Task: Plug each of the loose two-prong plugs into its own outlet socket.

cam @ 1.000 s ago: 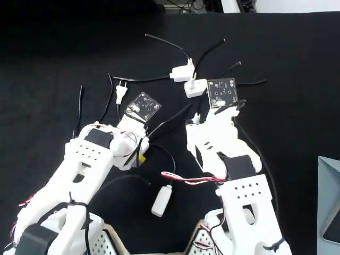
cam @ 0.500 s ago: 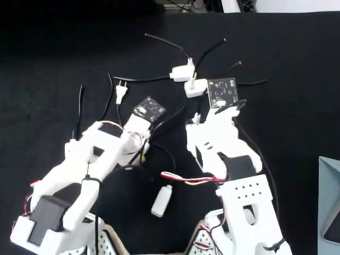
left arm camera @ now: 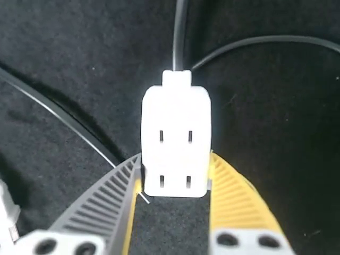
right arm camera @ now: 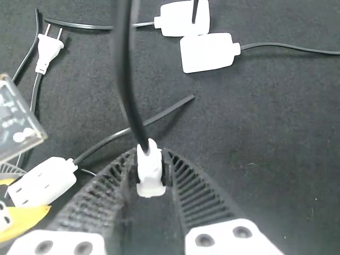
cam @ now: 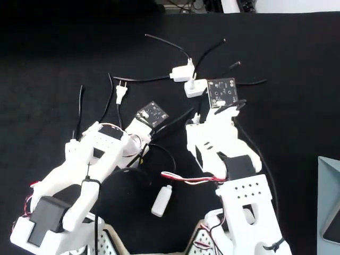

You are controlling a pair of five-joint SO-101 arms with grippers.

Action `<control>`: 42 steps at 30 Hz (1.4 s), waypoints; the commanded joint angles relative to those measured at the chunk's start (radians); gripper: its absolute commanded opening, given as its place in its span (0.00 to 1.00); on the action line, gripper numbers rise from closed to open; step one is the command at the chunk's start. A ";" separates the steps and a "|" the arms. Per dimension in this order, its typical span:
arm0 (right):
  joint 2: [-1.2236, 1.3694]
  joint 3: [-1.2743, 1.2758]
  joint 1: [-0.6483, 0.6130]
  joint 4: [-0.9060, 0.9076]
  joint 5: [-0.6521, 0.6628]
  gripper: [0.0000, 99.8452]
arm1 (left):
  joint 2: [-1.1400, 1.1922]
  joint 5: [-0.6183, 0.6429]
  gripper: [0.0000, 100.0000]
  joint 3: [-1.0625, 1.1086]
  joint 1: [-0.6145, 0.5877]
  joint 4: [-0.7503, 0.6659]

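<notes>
My left gripper (left arm camera: pixel 175 172) is shut on a white outlet socket (left arm camera: pixel 176 141), its slots facing the left wrist camera and its black cord running away from it. My right gripper (right arm camera: pixel 151 159) is shut on a small white two-prong plug (right arm camera: pixel 148 171) with a thick black cord. From the right wrist view the held outlet socket (right arm camera: pixel 42 181) lies close beside that plug. In the high view the two arms meet near the table's middle, with the held plug (cam: pixel 195 118) peeking out beside the right arm. A loose two-prong plug (cam: pixel 121 93) lies farther back on the left.
Two more white outlet sockets (cam: pixel 182 72) (cam: pixel 195 87) lie together at the back centre, cords trailing off. Another white cord end (cam: pixel 162 200) rests between the arm bases. Black cords cross the black cloth. A grey object (cam: pixel 329 202) sits at the right edge.
The left arm has turned a little, bringing its gripper down to the table. The right arm has kept still.
</notes>
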 commanded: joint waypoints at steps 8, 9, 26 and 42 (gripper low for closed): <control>0.008 -0.053 0.008 -0.017 0.009 0.01 | -0.253 -0.011 0.22 0.027 -0.056 0.110; 0.008 -0.053 0.008 -0.017 0.009 0.01 | -0.295 -0.011 0.22 0.031 -0.061 0.112; 0.007 -0.051 -0.031 -0.015 0.009 0.01 | -0.867 0.124 0.22 0.117 -0.361 0.233; 0.013 -0.018 -0.305 -0.017 -0.002 0.01 | -1.162 0.233 0.22 0.378 -0.484 0.226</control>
